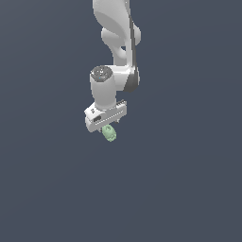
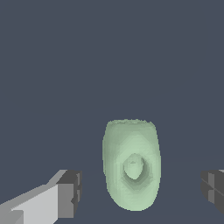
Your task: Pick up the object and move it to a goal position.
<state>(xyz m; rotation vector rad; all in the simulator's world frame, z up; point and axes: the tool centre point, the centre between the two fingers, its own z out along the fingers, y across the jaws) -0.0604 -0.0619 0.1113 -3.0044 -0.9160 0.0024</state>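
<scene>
A white Panda arm reaches down over a plain dark blue-grey tabletop (image 1: pixel 52 189), its gripper (image 1: pixel 109 126) poised directly above the object (image 1: pixel 109 133), a small pale mint-green blob. In the wrist view the object (image 2: pixel 131 164) sits in the gap between the two dark-padded fingers (image 2: pixel 70 194), which stand spread wide: one finger shows as a white bar ending in a grey pad on one side, and only the grey pad of the other shows at the frame's opposite edge. Clear strips of tabletop separate the blob from each pad, so neither finger touches it; it lies somewhat nearer the finger with the white bar than the other. In the exterior view the blob peeks out just below the white hand, at the hand's lower edge, slightly toward the exterior view's right of the hand's middle; whether it rests on the tabletop or hangs just clear of it cannot be told from either picture. The object is a lumpy, roughly oval form, flatter at one end and rounded at the other, with a softly faceted surface. A shallow dimple with a small raised knob at its centre marks the face turned toward the wrist camera. It is far smaller than the hand above it.
</scene>
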